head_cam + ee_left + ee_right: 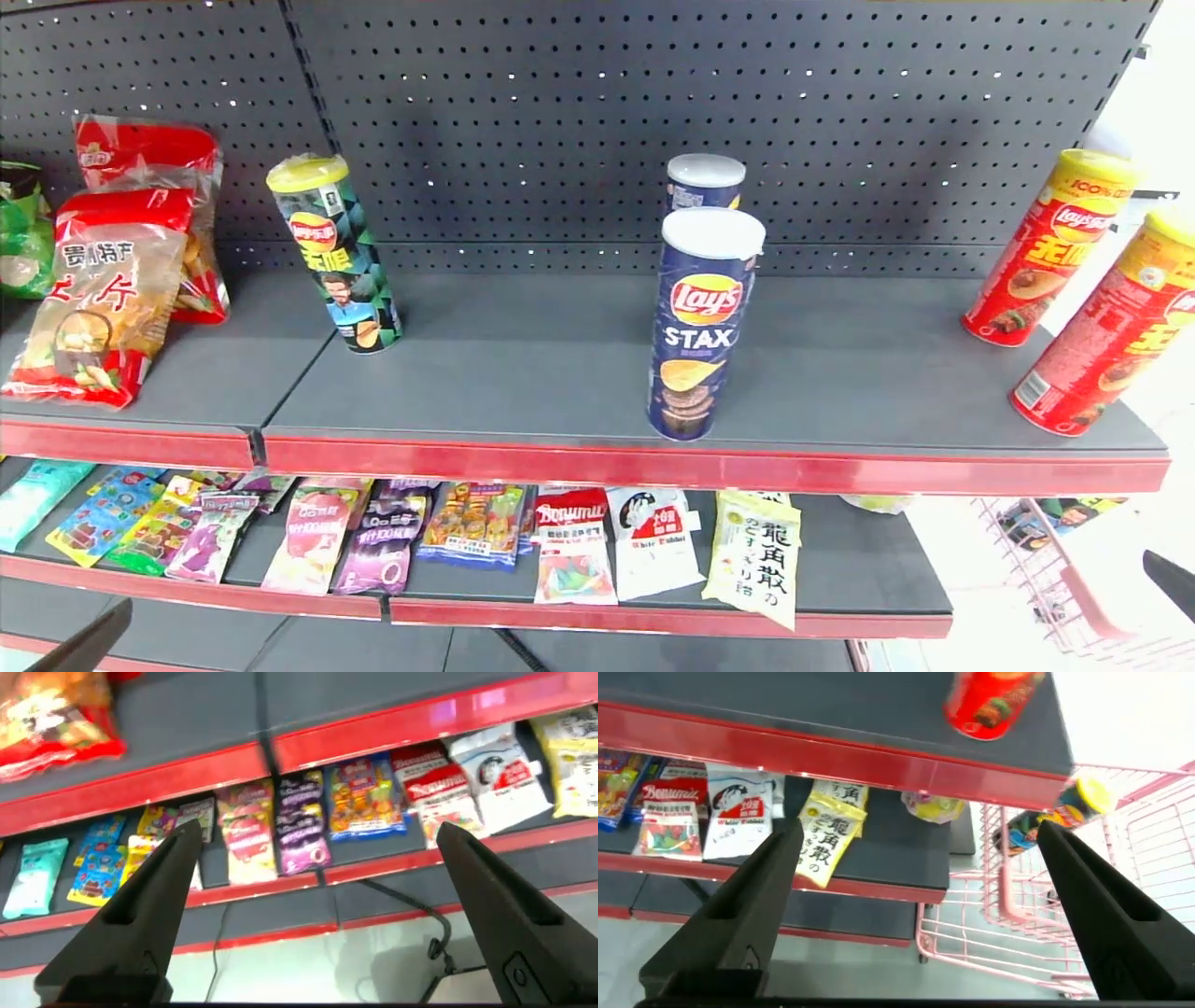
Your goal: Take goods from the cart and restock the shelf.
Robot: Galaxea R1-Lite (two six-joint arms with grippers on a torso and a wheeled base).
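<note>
The upper shelf (pixel 560 373) holds a blue chip can (pixel 695 327) with a second one (pixel 702 182) behind it, a green can (pixel 336 252) and two red cans (pixel 1046 247) at the right end. A pink wire cart (pixel 1158 859) stands on the floor beside the shelf's right end, with a dark yellow-lidded can (pixel 1064 810) lying in it. My right gripper (pixel 920 826) hangs open and holds nothing, below the shelf's right end, next to the cart. My left gripper (pixel 318 829) is open and holds nothing, low before the candy shelf (pixel 280 887).
Red snack bags (pixel 103 299) lie at the upper shelf's left end. Several candy and snack packets (pixel 569 546) line the lower shelf. Free room lies on the upper shelf between the cans. A pegboard wall (pixel 597 112) backs the shelf.
</note>
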